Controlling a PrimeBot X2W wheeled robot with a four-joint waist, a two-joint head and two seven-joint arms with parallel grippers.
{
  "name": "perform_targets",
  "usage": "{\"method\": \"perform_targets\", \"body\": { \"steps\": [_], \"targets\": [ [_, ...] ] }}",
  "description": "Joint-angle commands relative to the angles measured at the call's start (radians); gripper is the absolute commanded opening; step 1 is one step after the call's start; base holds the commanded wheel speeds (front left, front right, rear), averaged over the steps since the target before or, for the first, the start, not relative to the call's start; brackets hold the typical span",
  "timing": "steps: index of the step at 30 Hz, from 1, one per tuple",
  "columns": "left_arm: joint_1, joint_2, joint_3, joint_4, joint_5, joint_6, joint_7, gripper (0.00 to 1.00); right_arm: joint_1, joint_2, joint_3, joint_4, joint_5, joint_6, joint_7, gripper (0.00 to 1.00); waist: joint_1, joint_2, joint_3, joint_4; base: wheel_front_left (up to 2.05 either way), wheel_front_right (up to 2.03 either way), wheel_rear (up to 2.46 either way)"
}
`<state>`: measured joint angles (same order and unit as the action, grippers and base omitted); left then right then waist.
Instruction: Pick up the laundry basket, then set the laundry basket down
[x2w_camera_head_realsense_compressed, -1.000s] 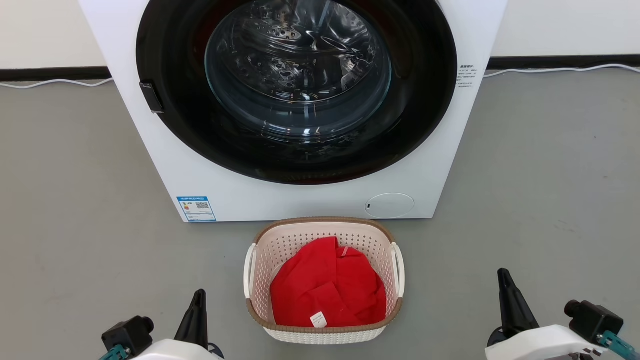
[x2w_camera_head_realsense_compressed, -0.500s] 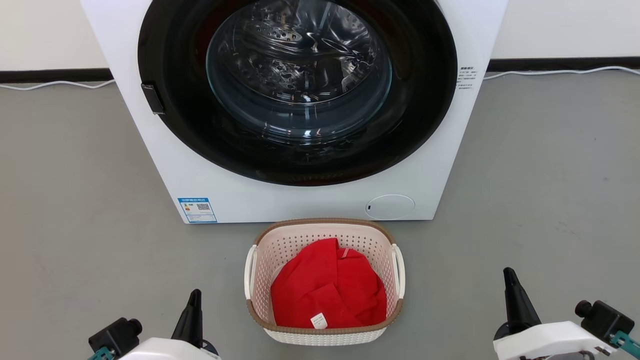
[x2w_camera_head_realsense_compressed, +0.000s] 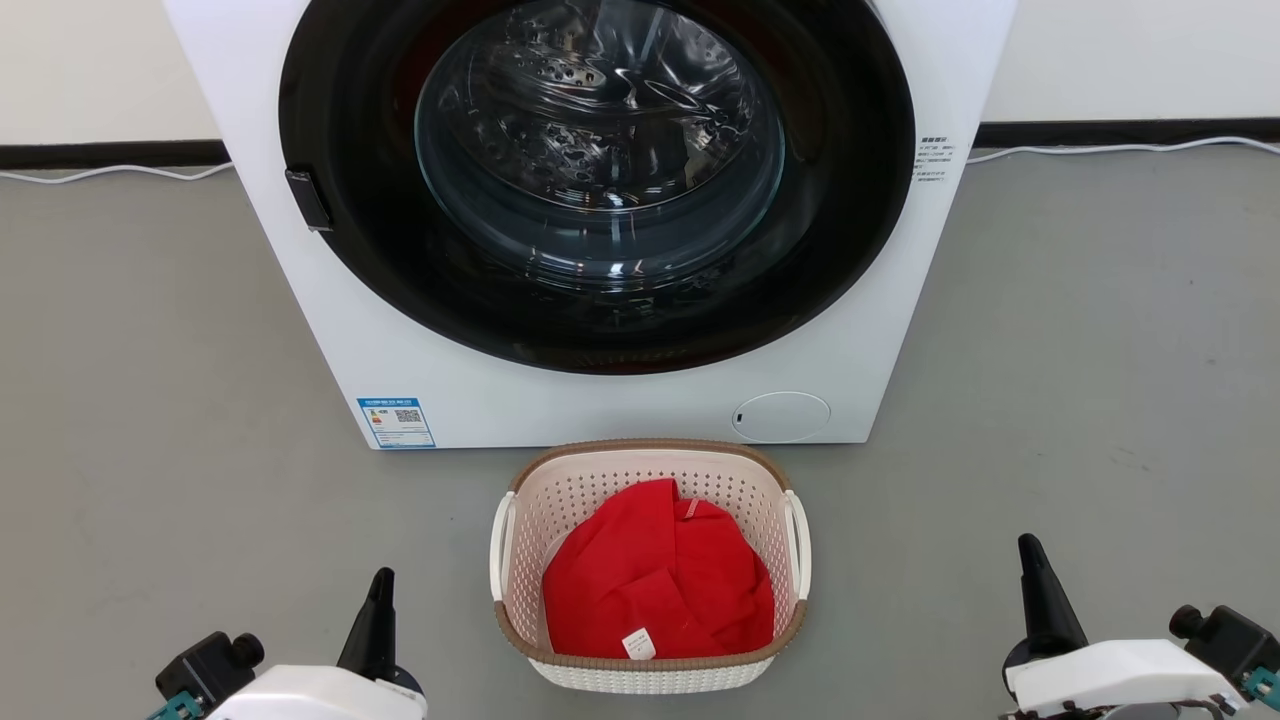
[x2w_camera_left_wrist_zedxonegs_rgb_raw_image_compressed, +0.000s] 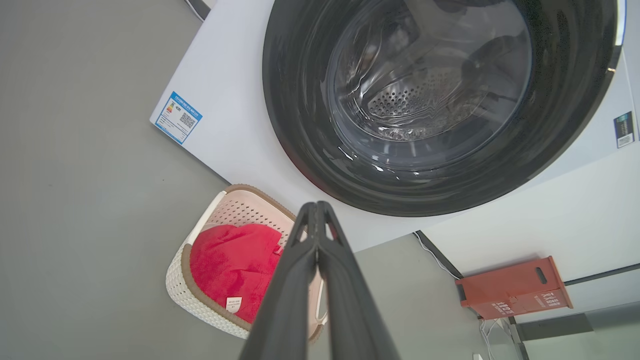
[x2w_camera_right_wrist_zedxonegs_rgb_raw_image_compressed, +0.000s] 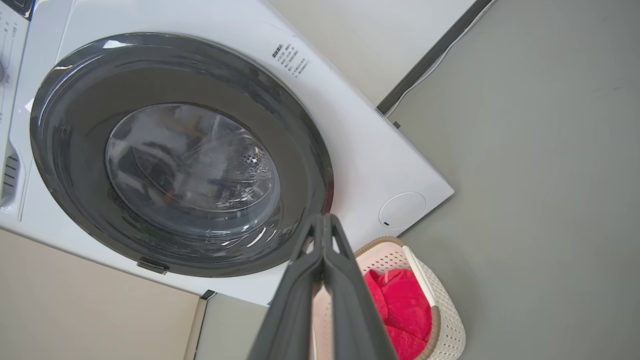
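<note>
laundry basket resting on floor, lower centre, below washing machine. left gripper lower left, right gripper lower right, jaws clenched empty, well apart from laundry basket. fits pre-pickup or post-setdown alike; can't settle next move.

One washing machine, one laundry basket, one red garment, one orange box

The floor is smooth and grey. At the far side a white washing machine with a round dark door stands before a pale wall. A black skirting band and a thin white cable run along its foot.
</note>
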<state>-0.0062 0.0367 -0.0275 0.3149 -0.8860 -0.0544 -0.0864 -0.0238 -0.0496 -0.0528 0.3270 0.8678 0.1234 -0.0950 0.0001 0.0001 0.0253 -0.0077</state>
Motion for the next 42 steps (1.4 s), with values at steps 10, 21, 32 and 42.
{"method": "perform_targets", "body": {
  "steps": [10, 21, 32, 42],
  "targets": [
    [-0.057, 0.008, 0.037, -0.035, -0.115, -0.019, 0.031, 0.0, -0.051, -0.003, -0.003, -0.039, 0.116, 0.004, 0.038, 0.0, -0.0001, -0.0001, -0.003, 0.001, 0.0, 0.0, 0.0],
    [-0.065, 0.009, 0.056, -0.042, -0.228, -0.03, 0.062, 0.0, -0.057, -0.003, -0.014, -0.047, 0.233, 0.005, 0.07, 0.0, -0.0001, -0.0001, -0.007, 0.002, 0.0, 0.0, 0.0],
    [-0.074, 0.01, 0.076, -0.048, -0.342, -0.041, 0.094, 0.0, -0.064, -0.002, -0.025, -0.055, 0.35, 0.005, 0.102, 0.0, -0.0001, -0.0001, -0.01, 0.004, 0.0, 0.0, 0.0],
    [-0.081, 0.011, 0.094, -0.054, -0.445, -0.05, 0.123, 0.0, -0.069, -0.002, -0.035, -0.062, 0.455, 0.006, 0.131, 0.0, -0.0001, -0.0001, -0.013, 0.005, 0.0, 0.0, 0.0]
  ]
}}
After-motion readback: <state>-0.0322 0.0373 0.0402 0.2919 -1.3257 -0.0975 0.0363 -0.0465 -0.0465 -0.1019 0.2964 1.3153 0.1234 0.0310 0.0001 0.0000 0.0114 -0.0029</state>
